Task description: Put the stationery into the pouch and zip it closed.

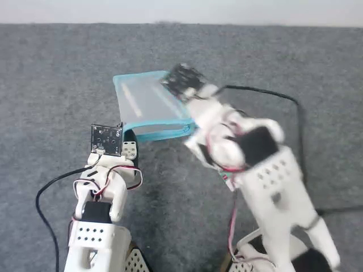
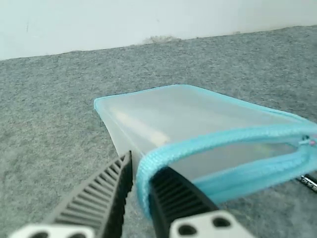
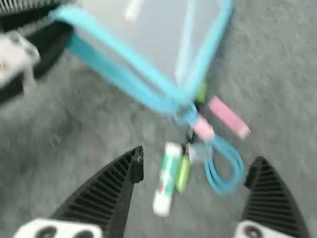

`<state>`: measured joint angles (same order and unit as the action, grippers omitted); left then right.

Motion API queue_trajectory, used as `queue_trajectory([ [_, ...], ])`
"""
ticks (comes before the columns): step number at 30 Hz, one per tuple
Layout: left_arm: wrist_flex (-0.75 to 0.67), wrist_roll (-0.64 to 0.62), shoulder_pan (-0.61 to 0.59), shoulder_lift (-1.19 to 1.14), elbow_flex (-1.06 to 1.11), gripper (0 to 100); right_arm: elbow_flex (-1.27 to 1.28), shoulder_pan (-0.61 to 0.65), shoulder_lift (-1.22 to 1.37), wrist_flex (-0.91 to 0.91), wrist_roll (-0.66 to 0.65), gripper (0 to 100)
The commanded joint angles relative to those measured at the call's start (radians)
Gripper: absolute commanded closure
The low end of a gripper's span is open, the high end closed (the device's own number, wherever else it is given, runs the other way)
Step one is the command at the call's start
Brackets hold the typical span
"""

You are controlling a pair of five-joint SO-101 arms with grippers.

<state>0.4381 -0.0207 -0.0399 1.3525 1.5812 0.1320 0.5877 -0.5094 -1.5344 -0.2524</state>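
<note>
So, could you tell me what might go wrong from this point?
1. The left gripper has its fingers on just a corner of the pouch rim; a tug could pull it free.
2. The stick, pink piece and blue loop lie crowded below the open right gripper, so it may grab the wrong one or snag the loop.

Crowding the pouch (image 1: 148, 102) mouth with left jaws pinching one corner and right jaws spread above loose stationery (image 3: 166, 178) at the other. Leaving bare carpet (image 1: 57, 68) open beyond the pouch's closed far edge.
</note>
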Motion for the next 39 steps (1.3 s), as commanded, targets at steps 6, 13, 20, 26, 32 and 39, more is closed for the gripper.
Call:
queue_trajectory([
  [6, -0.041, 0.008, 0.003, -0.012, -0.015, 99, 0.347, -0.286, -0.099, 0.005, -0.172, 78.3],
  [13, -0.041, 0.008, 0.003, -0.017, -0.015, 99, 0.635, -0.229, 0.015, 0.278, -0.172, 78.3],
  [20, -0.028, 0.008, 0.003, -0.012, -0.015, 99, 0.706, -0.182, 0.173, 0.414, -0.164, 78.6],
  [26, -0.031, 0.008, 0.003, -0.012, -0.015, 99, 0.71, -0.177, 0.286, 0.427, -0.164, 78.6],
  [32, -0.031, 0.008, 0.003, -0.012, -0.015, 99, 0.71, -0.182, 0.348, 0.438, -0.109, 81.8],
  [39, -0.031, 0.008, 0.002, -0.011, -0.016, 99, 0.71, -0.186, 0.357, 0.46, -0.094, 99.0],
])
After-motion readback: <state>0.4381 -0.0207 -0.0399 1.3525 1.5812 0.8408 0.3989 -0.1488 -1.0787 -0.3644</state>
